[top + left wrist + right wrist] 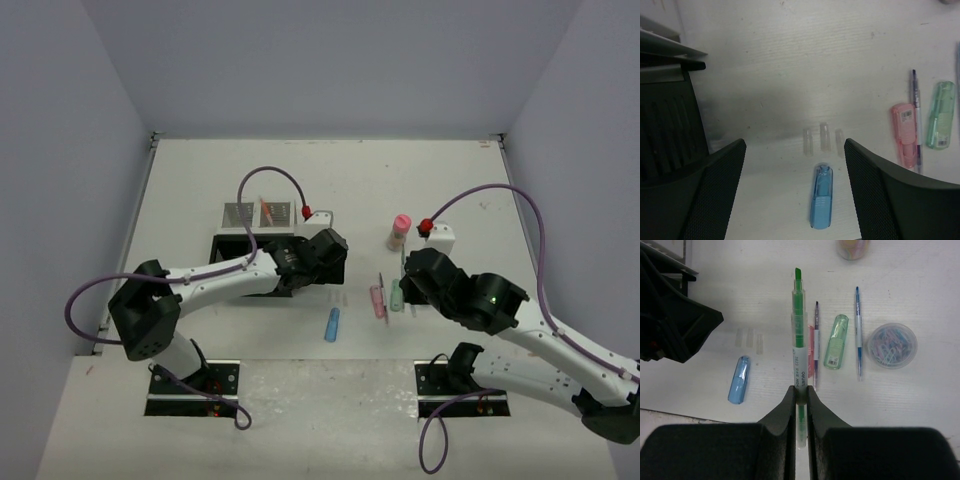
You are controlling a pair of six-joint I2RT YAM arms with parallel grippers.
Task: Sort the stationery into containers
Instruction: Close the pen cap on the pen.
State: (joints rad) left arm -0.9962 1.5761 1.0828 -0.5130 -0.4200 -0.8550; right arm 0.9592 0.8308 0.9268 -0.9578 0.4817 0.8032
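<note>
— Jaws first: what have you got?
— My right jaws are clenched on the rear end of the translucent green highlighter pen (799,340), its bare tip pointing away from the wrist. My left jaws are spread wide, gripping nothing.
— Where's the left one?
— Over the white tabletop (790,60), just beside the black desk organiser (670,125). The blue capsule-shaped plastic piece (821,202) lies flat below the gap, untouched.
— The rest?
— Right of the highlighter lie a green capsule (835,341), a thin blue pen (858,330) and a round clear tub of paper clips (892,345). An orange pen (266,211) sits in a grey mesh compartment (240,213).
</note>
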